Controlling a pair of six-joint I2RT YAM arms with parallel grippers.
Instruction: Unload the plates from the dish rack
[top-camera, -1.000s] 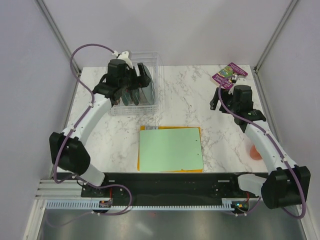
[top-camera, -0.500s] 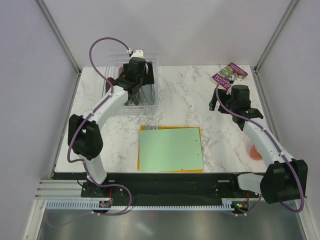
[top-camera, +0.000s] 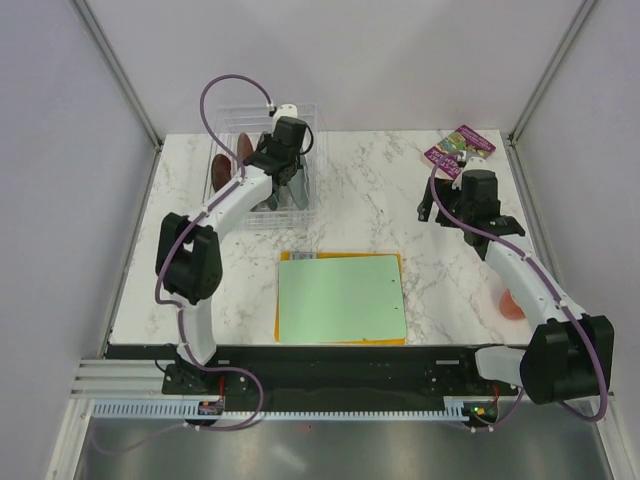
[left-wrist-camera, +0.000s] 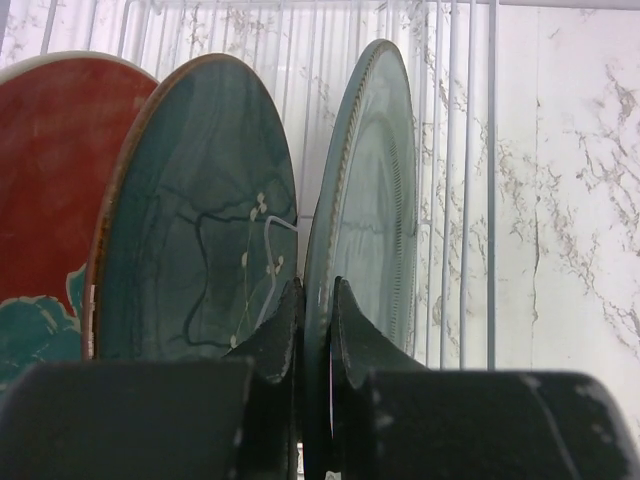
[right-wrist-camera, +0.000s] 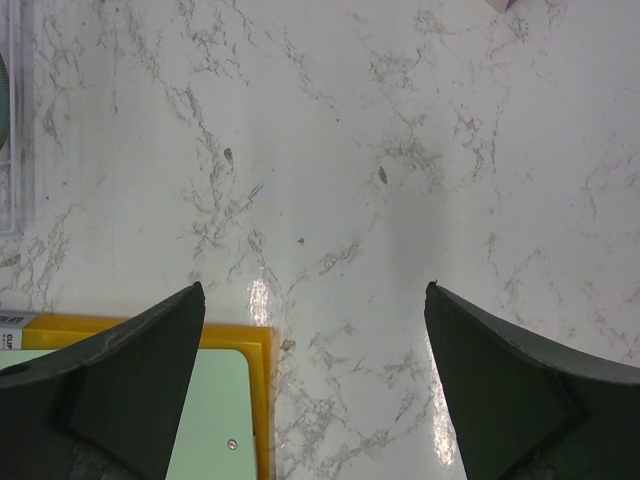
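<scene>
Grey-green plate (left-wrist-camera: 375, 200) within left pincer (left-wrist-camera: 315, 297)

marble table (top-camera: 370, 200) | dish rack (top-camera: 255, 220) far-left | orange board (right-wrist-camera: 235, 338) (green board (top-camera: 340, 298) atop) | packet (top-camera: 458, 150) | mug (top-camera: 510, 303)

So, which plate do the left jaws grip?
The grey-green plate, rightmost in the left wrist view: its rim sits between the shut jaws. The dark teal plate and the red plate stand free.

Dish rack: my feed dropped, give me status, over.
Left gripper shut on grey-green plate rim. Plate upright in rack. Right gripper open over marble, empty. Teal plate stands close alongside.
</scene>
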